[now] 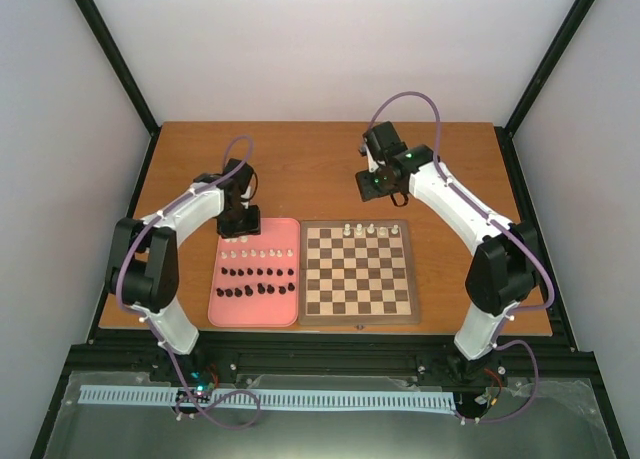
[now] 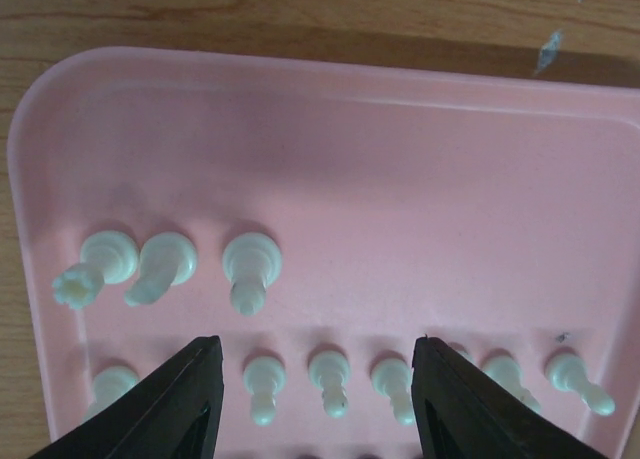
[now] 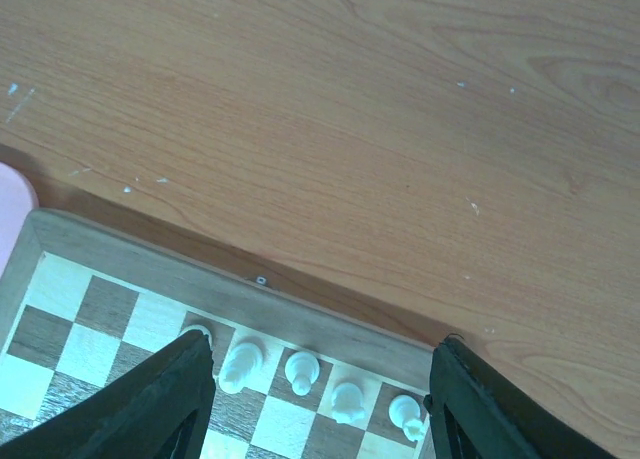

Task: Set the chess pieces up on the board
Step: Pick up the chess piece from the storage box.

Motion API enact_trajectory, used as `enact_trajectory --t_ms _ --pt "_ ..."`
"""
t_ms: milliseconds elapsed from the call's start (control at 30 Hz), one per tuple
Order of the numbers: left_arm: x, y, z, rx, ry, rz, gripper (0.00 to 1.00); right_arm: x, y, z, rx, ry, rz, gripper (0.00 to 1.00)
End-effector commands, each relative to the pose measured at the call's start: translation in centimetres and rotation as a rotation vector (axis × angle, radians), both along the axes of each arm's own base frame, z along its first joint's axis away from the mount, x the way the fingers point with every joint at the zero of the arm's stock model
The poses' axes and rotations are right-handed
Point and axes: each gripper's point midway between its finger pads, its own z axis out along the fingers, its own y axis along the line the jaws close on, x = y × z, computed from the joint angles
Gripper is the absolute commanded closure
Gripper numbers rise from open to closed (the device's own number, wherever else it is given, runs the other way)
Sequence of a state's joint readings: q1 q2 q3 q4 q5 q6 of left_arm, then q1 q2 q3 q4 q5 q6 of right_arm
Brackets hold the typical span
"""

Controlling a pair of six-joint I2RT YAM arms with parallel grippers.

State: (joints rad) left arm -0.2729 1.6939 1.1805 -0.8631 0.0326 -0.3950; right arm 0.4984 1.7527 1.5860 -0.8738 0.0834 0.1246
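Chess pieces [image 1: 258,272] stand mostly on the pink tray [image 1: 250,312] at the left, with a row of white ones toward the far side and two rows of black ones nearer. The left pincer [image 2: 315,344] hangs over the tray's far end, jaws part open with nothing between them. Below it, three white pieces sit near the tray's left rim and a line of white pawns runs across. Bare pink floor reaches from them to the far rim. The tray's right edge lies just beside the board [image 1: 360,320], which carries a few white ones along its far row only. The right pincer [image 3: 322,339] hovers above the board's far border, jaws part open and holding nothing. Bare worktop [image 1: 300,159] stretches beyond that edge.
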Motion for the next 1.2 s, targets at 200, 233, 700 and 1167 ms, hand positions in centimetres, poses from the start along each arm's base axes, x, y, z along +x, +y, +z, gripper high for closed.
enact_trajectory --t_ms 200,233,700,1167 --pt "2.7 -0.4 0.1 0.021 -0.044 0.013 0.46 -0.6 -1.7 0.5 0.021 -0.012 -0.048 0.40" --pt "2.7 -0.4 0.0 0.023 -0.041 0.013 0.46 -0.6 -1.8 0.5 0.023 -0.012 -0.049 0.40" --pt "2.1 0.7 -1.3 0.036 -0.010 0.033 0.48 -0.7 -1.8 -0.3 0.031 0.012 -0.050 0.40" --pt "2.3 1.8 -2.7 0.037 0.017 0.055 0.57 -1.0 -1.9 -0.8 0.032 0.027 -0.060 0.40"
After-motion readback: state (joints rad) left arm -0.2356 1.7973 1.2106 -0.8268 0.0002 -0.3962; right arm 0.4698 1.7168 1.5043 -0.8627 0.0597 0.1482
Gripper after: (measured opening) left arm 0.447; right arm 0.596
